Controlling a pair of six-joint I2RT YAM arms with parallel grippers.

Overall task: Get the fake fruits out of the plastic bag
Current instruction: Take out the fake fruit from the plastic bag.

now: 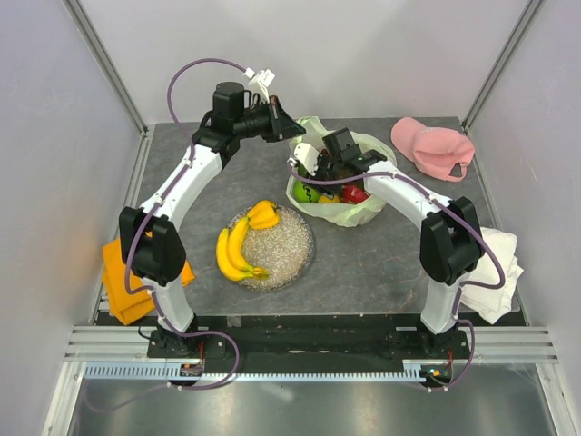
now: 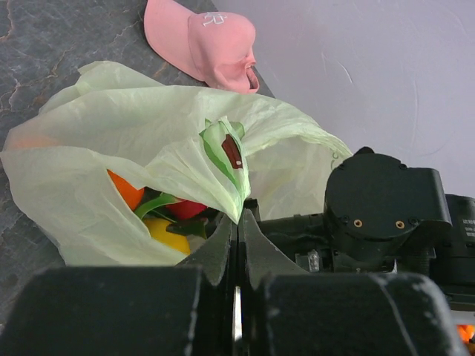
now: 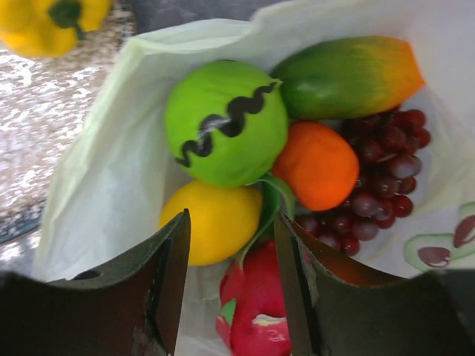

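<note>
Two right fingers (image 3: pixel 167 289) stand wide inside the plastic bag (image 3: pixel 96 163), dragon fruit (image 3: pixel 252 315) directly between them; left fingers (image 2: pixel 260 256), pressed together, pinch the bag's rim.

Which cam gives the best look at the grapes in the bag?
Right wrist: the grapes lie in plain view in the bag, against the orange. Top external shows none, with the right arm overhanging the bag. Left wrist shows bag folds, no grapes.

Bright even light, wrist views perhaps soft
</note>
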